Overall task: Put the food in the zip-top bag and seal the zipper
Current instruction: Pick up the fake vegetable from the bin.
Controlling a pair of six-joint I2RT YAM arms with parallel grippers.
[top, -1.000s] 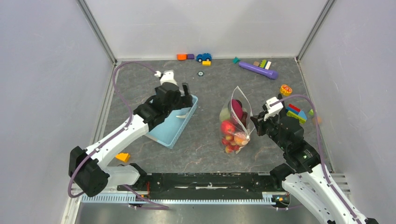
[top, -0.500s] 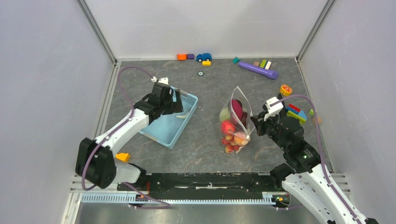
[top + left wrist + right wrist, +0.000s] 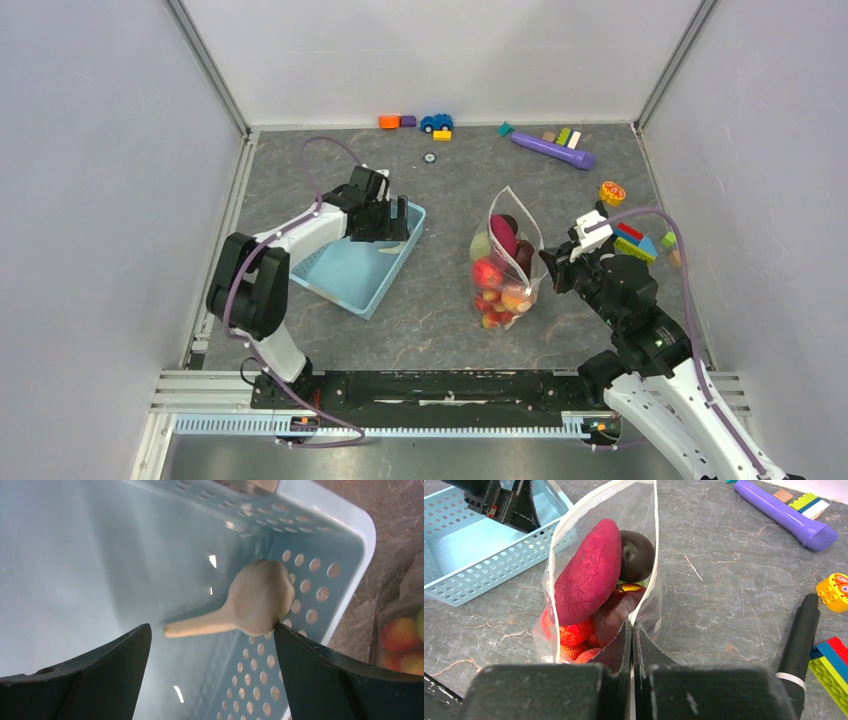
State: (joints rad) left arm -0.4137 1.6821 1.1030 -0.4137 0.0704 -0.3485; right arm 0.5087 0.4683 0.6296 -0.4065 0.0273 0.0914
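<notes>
1. The left end effector (image 3: 211,628) hung spread wide over the light blue basket (image 3: 350,530), with a pale garlic-shaped toy (image 3: 260,597) lying between its jaws but untouched. This looked like the last loose piece of food.
2. To take it well, the jaws should probably close across the round bulb. The thin tapering stem would likely slip or pivot.
3. The bulb lay against the perforated side wall, so one finger would need room between toy and wall.
4. The right end effector (image 3: 631,625) was pressed together, pinching the near rim of the zip-top bag (image 3: 555,565), which stood on the grey marbled bench (image 3: 724,580) with its mouth held open.
5. The zipper (image 3: 655,540) was a thin, limp, unsealed strip.
6. Inside the bag sat a wrinkled magenta piece (image 3: 586,580), a smooth dark maroon ball (image 3: 636,555) and glossy red fruits (image 3: 574,632).
7. The film was clear and floppy, and judged likely to sag if released.
</notes>
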